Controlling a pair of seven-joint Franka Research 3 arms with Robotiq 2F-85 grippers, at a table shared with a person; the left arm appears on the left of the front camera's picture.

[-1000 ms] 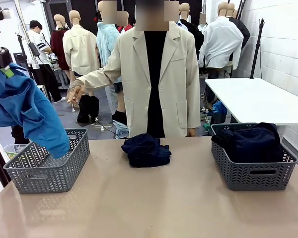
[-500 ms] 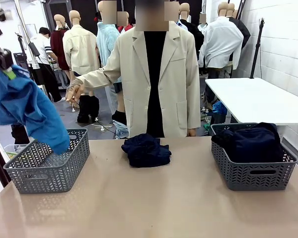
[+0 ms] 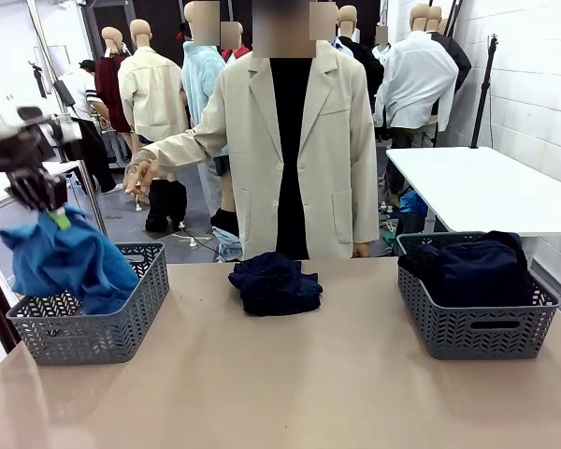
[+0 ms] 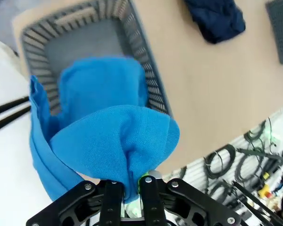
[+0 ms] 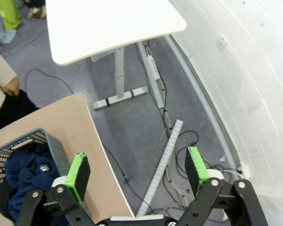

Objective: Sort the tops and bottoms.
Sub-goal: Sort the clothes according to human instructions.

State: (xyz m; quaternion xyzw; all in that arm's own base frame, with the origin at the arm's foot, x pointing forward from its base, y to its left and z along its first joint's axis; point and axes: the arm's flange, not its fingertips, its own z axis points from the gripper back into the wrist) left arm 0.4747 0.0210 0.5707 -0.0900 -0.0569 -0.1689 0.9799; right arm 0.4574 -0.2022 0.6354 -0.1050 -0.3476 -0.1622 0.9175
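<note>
Step in hand: drop-off of the top. The left gripper (image 3: 52, 213) hangs at 9 o'clock in the front view, jaws pinched narrow on a fold of the bright cobalt-blue knit sweatshirt (image 3: 70, 267). The sweatshirt's lower bulk sits inside the grey lattice plastic basket on the left (image 3: 122, 327), while the upper part is bunched up to the pads. In the left wrist view one flap trails past the basket rim at about 8 o'clock, so the load is not centred. To do this well, I judge the arm should shift toward the basket's middle and come lower before the jaws part; let go from height and the flap would likely drape over the rim or pull the rest out. Then lift straight up, so the pads do not snag the knit. The right gripper (image 5: 137, 167) has its jaws wide and holds nothing. It looks down past the table's corner at the floor, with the grey lattice plastic basket on the right (image 5: 56, 149) at its 8 o'clock, already holding dark folded bottoms (image 5: 23, 175). One crumpled dark navy garment (image 3: 274, 283) lies on the beige tabletop (image 3: 290, 393) at 12 o'clock from centre, just in front of the person in the beige jacket (image 3: 304, 150), well apart from both baskets and unsorted.
</note>
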